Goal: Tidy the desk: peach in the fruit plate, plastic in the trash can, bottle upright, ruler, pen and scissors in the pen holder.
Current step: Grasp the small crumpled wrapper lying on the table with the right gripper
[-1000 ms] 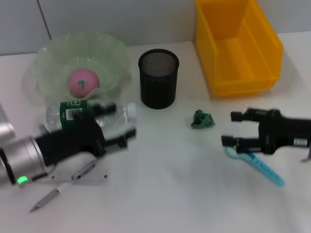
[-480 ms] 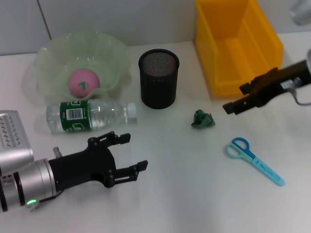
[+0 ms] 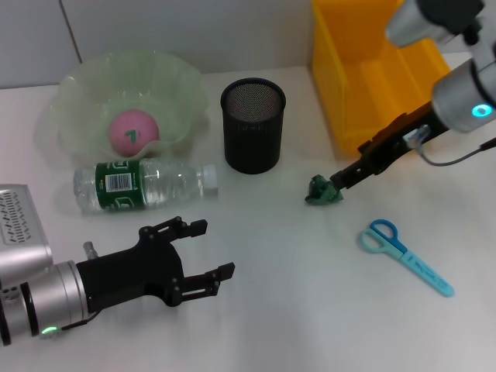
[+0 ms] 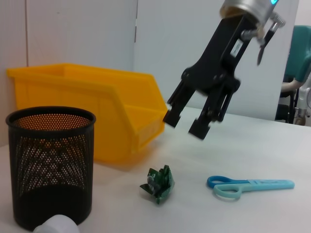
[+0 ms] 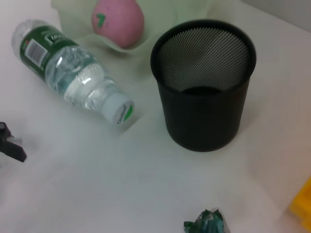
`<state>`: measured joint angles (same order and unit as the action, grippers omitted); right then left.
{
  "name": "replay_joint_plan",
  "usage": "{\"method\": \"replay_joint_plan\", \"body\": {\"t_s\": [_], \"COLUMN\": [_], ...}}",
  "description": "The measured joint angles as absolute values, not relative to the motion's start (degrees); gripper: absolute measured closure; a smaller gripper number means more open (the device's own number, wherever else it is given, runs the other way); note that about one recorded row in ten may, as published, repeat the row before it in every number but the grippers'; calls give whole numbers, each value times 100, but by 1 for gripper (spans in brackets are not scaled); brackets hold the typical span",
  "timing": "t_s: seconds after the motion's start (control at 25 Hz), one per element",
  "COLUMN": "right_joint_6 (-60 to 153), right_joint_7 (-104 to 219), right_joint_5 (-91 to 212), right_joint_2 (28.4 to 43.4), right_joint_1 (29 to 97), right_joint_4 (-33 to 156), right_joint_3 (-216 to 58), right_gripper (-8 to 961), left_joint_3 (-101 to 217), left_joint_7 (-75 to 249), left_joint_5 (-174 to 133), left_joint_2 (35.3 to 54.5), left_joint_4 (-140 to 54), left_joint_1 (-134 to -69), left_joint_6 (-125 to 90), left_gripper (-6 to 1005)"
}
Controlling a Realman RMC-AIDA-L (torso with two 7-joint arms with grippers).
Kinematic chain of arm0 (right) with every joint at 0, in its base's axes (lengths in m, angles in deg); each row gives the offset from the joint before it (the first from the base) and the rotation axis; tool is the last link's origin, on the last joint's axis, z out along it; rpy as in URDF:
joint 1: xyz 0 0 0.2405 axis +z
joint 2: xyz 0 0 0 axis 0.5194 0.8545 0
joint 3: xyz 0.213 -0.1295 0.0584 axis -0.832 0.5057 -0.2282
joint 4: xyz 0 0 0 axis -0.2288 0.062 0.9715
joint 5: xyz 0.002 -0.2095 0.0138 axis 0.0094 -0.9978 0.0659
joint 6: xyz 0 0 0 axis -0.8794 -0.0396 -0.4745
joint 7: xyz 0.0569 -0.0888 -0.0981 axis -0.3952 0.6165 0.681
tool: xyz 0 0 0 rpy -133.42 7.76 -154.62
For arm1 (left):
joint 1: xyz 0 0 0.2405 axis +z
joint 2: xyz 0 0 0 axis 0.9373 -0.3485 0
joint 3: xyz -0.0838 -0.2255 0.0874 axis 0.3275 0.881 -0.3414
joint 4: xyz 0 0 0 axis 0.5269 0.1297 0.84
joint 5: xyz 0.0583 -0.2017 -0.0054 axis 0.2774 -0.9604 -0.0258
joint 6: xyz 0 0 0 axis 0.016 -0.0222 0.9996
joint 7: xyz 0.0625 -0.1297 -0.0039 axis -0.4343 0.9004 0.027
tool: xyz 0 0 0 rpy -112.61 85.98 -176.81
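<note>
We see the right claw (image 3: 339, 180) released, jaws spread, poised just above the green plastic wad (image 3: 322, 190) near the middle of the table (image 3: 294, 310). The left claw (image 3: 203, 252) is also released, hovering low toward the table's front left. The peach (image 3: 132, 130) sits in the fruit plate (image 3: 85, 85) at the back left, and the bottle (image 3: 143, 184) lies on its side just in front of that plate. The mesh pen holder (image 3: 253, 124) stands mid-back, the yellow trash can (image 3: 372, 70) at the back right. The scissors (image 3: 404, 254) lie flat toward the right edge.
</note>
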<state>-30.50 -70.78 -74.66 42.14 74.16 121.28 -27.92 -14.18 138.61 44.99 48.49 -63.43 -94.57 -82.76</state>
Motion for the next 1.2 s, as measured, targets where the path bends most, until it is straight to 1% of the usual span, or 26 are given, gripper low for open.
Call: {"method": "replay_joint_plan", "body": {"t_s": [0.2,0.48,0.84,1.2], "right_joint_6": [-2346,-1722,-1349,-1177], "right_joint_7": [-7145,-7442,-7595,-7611], "right_joint_5": [-7414,-7410,-7410,-7410], "right_joint_2": [4236,4259,4263,4272], "right_joint_1": [7481,7493,7605,7731], "right_joint_4": [11555,11297,10947,10698], "right_joint_3": [-2293,-1480,-1143,-1106], "right_gripper": [119,118,119,157], "left_joint_3": [-1422,-1440,-1478,-1479], "left_joint_7": [13859,13858,13800,13788], "left_joint_5": [4499,4502,4504,4504], "left_joint_2": [4853,4862,4862,4861], "left_joint_4": [-6343,-6343,-6336,-6334], "left_joint_1": [-9466,-9470,-9454,-9456], "left_joint_6": [-8276,-8276,-8276,-8290], "left_gripper": [183,184,186,188]}}
